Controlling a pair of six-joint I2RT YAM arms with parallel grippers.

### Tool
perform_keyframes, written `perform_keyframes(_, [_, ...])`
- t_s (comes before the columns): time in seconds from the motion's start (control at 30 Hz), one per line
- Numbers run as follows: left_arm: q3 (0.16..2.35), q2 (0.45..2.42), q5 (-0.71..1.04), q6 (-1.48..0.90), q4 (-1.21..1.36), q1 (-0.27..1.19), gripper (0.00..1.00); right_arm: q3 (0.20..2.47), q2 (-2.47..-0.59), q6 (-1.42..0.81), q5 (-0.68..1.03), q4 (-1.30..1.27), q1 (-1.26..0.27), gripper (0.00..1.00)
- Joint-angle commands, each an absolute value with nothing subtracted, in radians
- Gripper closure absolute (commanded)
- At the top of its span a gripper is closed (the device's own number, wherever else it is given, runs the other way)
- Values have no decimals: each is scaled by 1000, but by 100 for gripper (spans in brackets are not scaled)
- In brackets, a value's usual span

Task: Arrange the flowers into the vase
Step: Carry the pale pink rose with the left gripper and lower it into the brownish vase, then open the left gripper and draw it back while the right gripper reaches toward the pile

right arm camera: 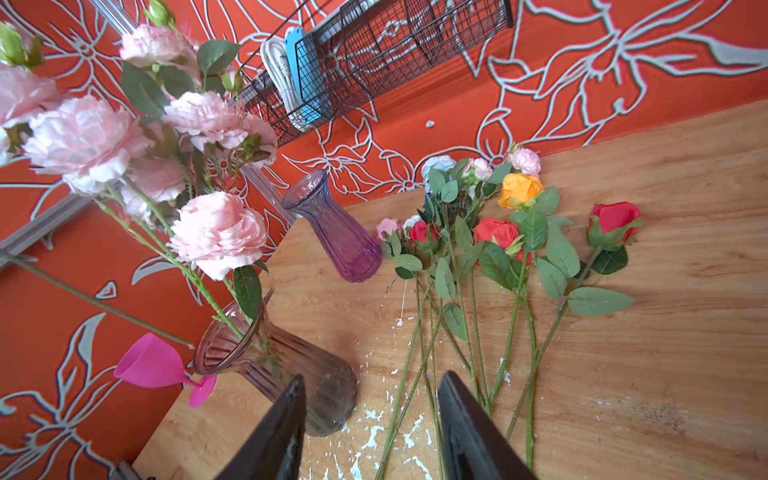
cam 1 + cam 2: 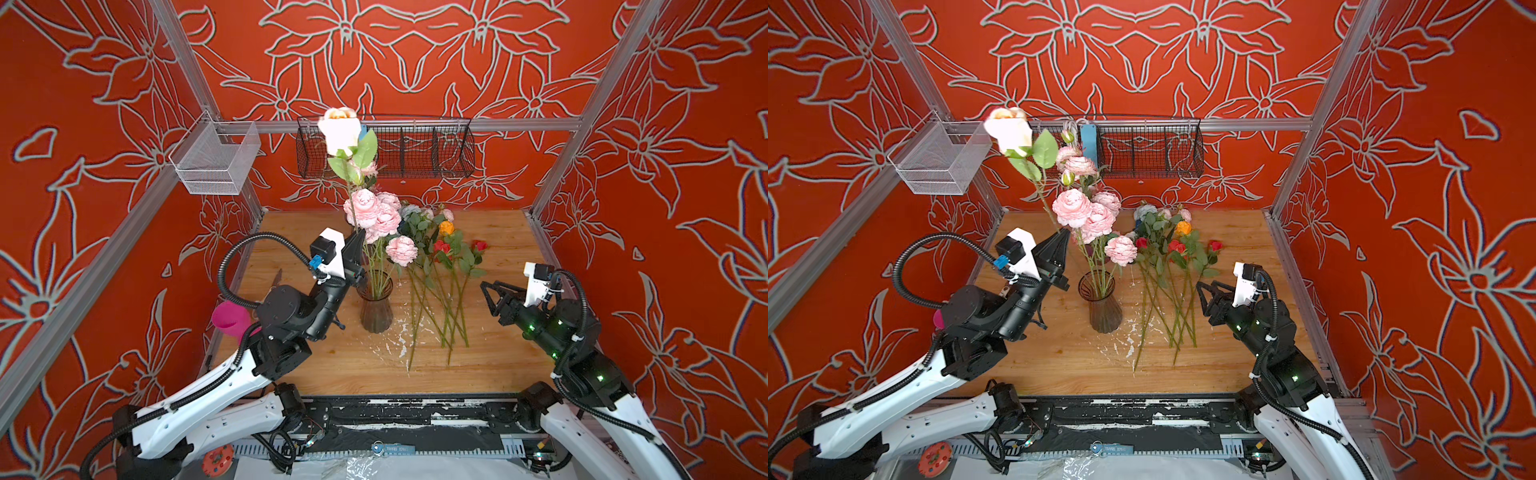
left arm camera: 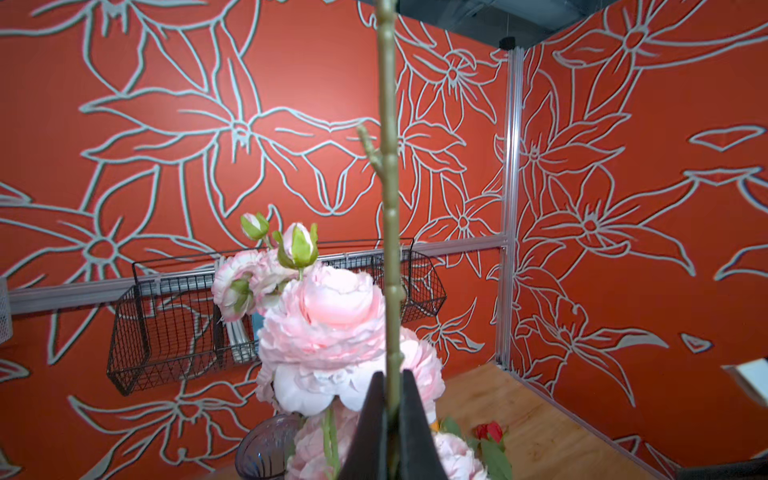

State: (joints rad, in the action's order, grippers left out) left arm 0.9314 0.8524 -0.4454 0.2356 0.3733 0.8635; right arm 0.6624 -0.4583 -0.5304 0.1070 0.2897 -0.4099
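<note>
1. The left gripper (image 2: 358, 239) is clamped tight on the green stem of the white rose (image 2: 340, 131). In the left wrist view its black fingers (image 3: 370, 424) pinch the stem with no gap showing.
2. From that grip the stem runs straight out past the fingertips. The bloom sits far beyond them, well above everything else in both top views.
3. The vase (image 2: 376, 307) stands upright on the table (image 2: 498, 353), just below this gripper and on its side toward the other arm. It holds the pink peonies (image 2: 370, 212), whose heads crowd just past the fingertips.
4. The right gripper (image 1: 374, 376) has its jaws standing partly apart. Nothing is between them, and it holds nothing.
5. The loose roses (image 1: 498, 232) lie flat on the table ahead of this gripper, stem ends toward it and blooms away. In the right wrist view several stems run under the gap and beside one finger (image 1: 465, 428).
6. From this gripper the vase is near, off toward the left arm, with a pink goblet (image 1: 149, 365) beyond it.
</note>
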Motion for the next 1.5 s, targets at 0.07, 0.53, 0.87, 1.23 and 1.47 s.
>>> perform_keyframes(0.07, [956, 878, -400, 165, 378, 792, 100, 644, -441, -535, 68, 298, -414, 47])
perform_keyframes(0.53, [818, 914, -288, 28, 239, 770, 100, 654, -471, -503, 84, 332, -414, 47])
perform_keyframes(0.87, [802, 924, -290, -8, 110, 770, 86, 671, -523, -500, 107, 329, -414, 46])
perform_keyframes(1.23, [793, 797, -277, -63, 19, 770, 50, 689, -564, -504, 112, 315, -414, 46])
perform_keyframes(1.47, [863, 771, -283, -135, -127, 770, 39, 714, -606, -500, 79, 339, -414, 46])
